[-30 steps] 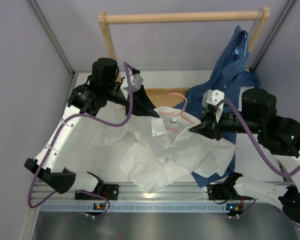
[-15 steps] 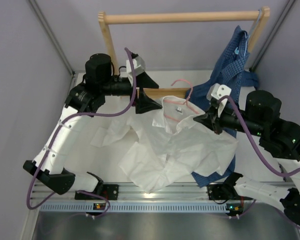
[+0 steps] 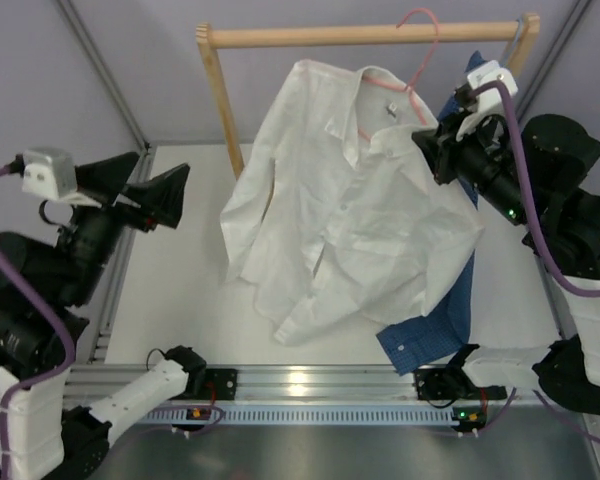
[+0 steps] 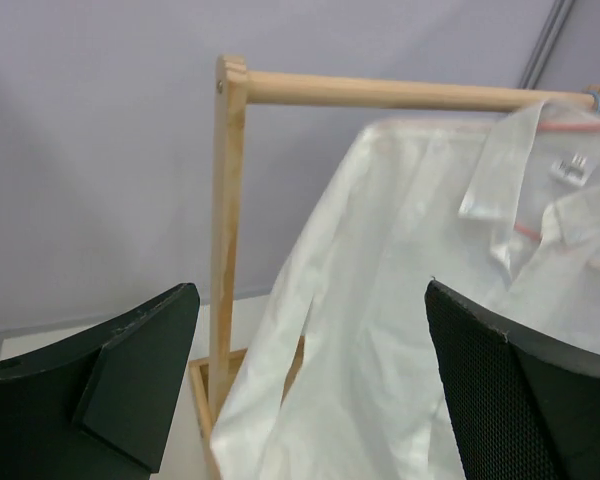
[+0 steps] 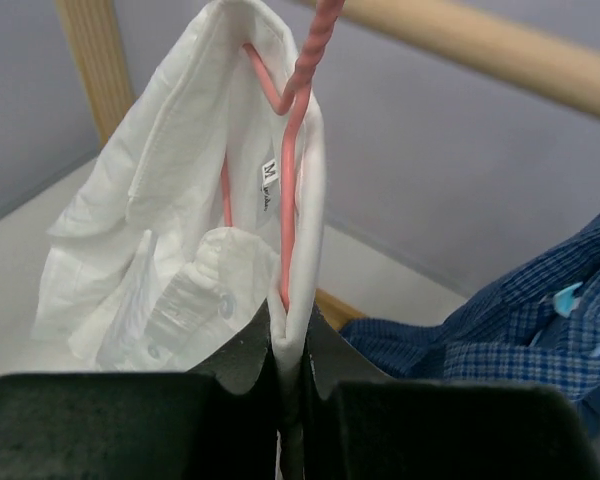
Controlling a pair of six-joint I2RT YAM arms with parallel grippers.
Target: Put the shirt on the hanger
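White shirt (image 3: 350, 200) hangs draped over the pink hanger (image 5: 292, 200), held up above the table (image 3: 180, 300) in front of the wooden rail (image 3: 360, 36), with the hook up beside that rail. The right gripper (image 5: 290, 350) is clamped on the shirt's shoulder cloth with the hanger wire inside the fold. The left gripper (image 3: 160, 168) stands well apart at the left, fingers spread and holding nothing. A blue checked shirt (image 3: 440, 330) hangs behind on the right.

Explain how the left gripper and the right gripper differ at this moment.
The left gripper is open and holds nothing; the right gripper is shut on the shirt and the hanger. The left gripper is apart from the shirt, while the right gripper is high, close to the wooden rail. Both are black.
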